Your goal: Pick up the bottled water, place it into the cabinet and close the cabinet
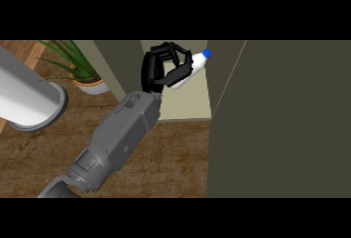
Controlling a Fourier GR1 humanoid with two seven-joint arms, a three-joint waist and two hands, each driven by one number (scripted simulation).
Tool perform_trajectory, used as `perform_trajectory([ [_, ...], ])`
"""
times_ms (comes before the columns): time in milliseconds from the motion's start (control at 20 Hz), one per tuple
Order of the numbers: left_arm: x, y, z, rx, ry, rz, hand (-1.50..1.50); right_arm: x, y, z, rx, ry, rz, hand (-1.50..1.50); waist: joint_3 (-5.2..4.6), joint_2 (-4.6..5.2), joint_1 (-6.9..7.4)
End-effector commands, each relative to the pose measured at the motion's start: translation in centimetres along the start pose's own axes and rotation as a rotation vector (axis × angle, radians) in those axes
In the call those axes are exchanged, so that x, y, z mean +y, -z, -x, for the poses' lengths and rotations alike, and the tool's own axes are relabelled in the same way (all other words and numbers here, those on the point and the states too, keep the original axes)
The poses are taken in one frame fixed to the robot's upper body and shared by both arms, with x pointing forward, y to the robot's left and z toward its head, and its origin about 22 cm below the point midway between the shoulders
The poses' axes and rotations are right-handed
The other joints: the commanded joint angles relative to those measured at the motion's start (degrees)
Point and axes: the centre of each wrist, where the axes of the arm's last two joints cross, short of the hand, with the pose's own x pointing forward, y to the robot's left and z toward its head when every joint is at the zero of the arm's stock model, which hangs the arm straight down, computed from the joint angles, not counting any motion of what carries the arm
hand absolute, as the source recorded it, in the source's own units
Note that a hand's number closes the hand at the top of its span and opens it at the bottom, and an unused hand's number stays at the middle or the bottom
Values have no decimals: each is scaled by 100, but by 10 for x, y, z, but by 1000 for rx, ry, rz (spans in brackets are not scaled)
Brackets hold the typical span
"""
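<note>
We see 1 grey forearm crossing the wooden counter (171,158) from the lower left of the frame to the upper centre. The left hand (159,69) has its fingers curled round the bottled water (197,62). The bottle is tilted, its blue cap toward the upper right, inside the pale opening of the cabinet (185,104). The dark cabinet door (288,121) fills the right side. A potted plant (77,65) and a grey cylinder (27,97) sit at the upper left.

Dim, flat light. Shelf (185,100) below fingers (170,48) of left hand (155,69) palest; door (288,121) right of fingers dark; bottle (196,65) between fingers bright.
</note>
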Motion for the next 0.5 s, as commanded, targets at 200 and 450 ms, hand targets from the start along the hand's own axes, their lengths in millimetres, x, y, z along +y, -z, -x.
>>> perform_trajectory([
  [200, -14, -57, 9, 91, -256, 205, -150, 10, 17, -37, -40, -37, -7, -150, -7, -44, 158],
  [450, -23, -113, 5, 163, -383, 289, -150, 12, 14, -28, -49, -36, 53, -150, 0, -106, 356],
])
